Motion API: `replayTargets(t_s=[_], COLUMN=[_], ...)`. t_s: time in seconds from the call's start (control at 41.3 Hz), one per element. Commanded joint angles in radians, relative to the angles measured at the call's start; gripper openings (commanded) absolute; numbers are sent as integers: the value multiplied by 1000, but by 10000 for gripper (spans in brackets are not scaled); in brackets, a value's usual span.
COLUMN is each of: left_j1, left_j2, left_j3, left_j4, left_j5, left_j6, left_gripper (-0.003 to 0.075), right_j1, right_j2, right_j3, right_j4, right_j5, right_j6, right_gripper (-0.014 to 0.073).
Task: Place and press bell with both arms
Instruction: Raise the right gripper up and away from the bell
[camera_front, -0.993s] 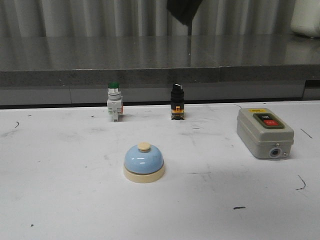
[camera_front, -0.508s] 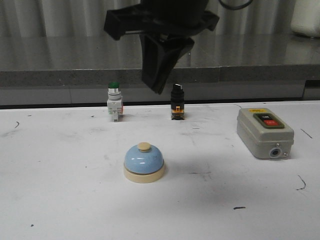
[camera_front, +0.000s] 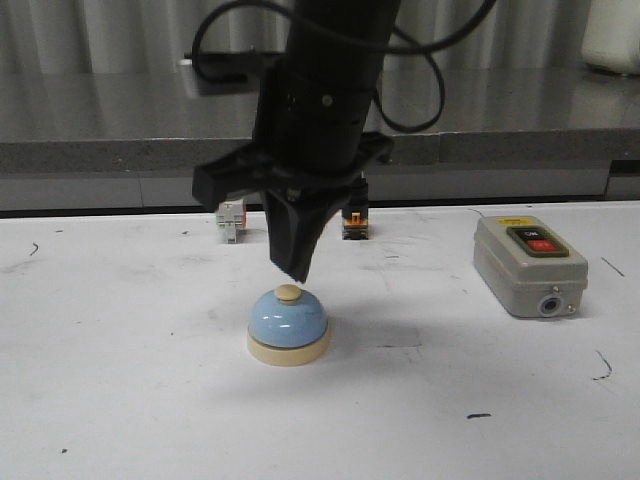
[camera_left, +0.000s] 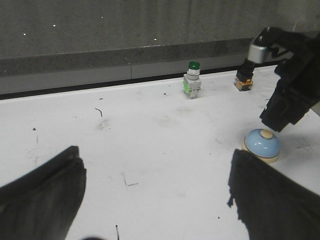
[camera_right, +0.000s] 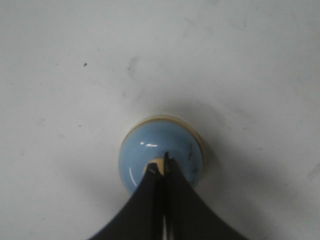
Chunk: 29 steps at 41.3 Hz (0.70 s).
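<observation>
- The bell (camera_front: 288, 327) sits on the white counter (camera_front: 120, 400); its glossy dome looks slippery (a rigid, light thing), best pressed on the knob (camera_front: 288, 292).
- Right jaws (camera_right: 161, 172) clenched just above the knob; left jaws (camera_left: 155, 195) released, well apart.

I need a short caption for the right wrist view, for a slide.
Closed right gripper poised directly over the cream knob of the blue bell on the white table.

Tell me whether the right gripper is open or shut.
Shut. The right gripper has its fingers pressed together into one point just above the bell knob.
</observation>
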Motion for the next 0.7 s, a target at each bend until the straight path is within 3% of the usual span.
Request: replayTargets(t_s=[0.0, 0.436, 0.678], left_j1=[3, 3, 3], left_j2=[24, 24, 24], left_j3=[-24, -24, -24], left_j4=[-6, -6, -6], left_j5=[-82, -84, -84], left_j6=[1, 1, 1], left_gripper=[566, 566, 566], right_j1=[1, -2, -41], right_j2=[-15, -186, -461], right_j3=[-31, -20, 169], right_j4=[11, -14, -16], right_j5=[-18, -16, -103], right_j6=[-11, -15, -15], right_gripper=[-67, -67, -67])
